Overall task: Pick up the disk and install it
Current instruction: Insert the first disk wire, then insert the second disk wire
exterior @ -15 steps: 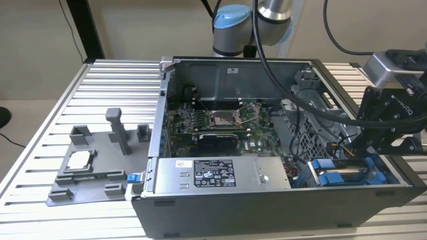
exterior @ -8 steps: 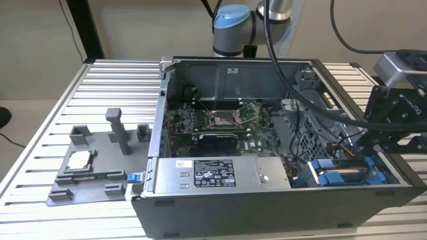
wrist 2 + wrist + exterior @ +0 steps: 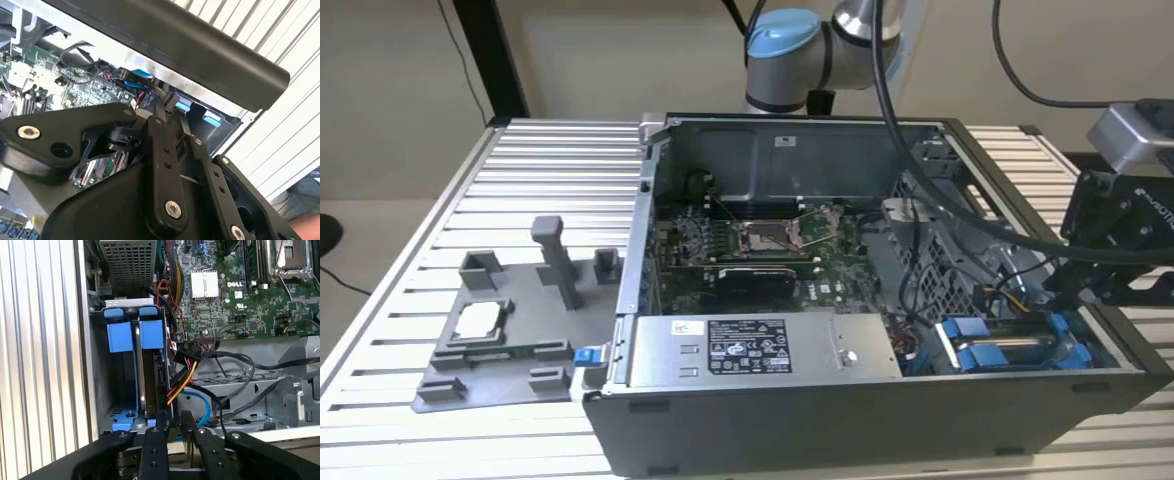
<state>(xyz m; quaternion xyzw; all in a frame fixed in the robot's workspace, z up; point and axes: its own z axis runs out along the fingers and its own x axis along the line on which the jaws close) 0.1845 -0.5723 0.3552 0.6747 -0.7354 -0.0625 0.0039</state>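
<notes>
The disk (image 3: 150,375), edge-on in its blue carrier bracket, stands upright inside the computer case's drive bay.

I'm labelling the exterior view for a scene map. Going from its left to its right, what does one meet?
Grey fixture tray holding a small silver chip → open computer case → motherboard → blue-bracketed disk → gripper.

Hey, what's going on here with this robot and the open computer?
A robot arm is working on an open computer case lying on a slatted table. Its gripper sits at the drive bay in the case's corner, right at the end of the disk, which stands on edge in its blue carrier inside the bay. Whether the fingers are gripping it is unclear.
</notes>
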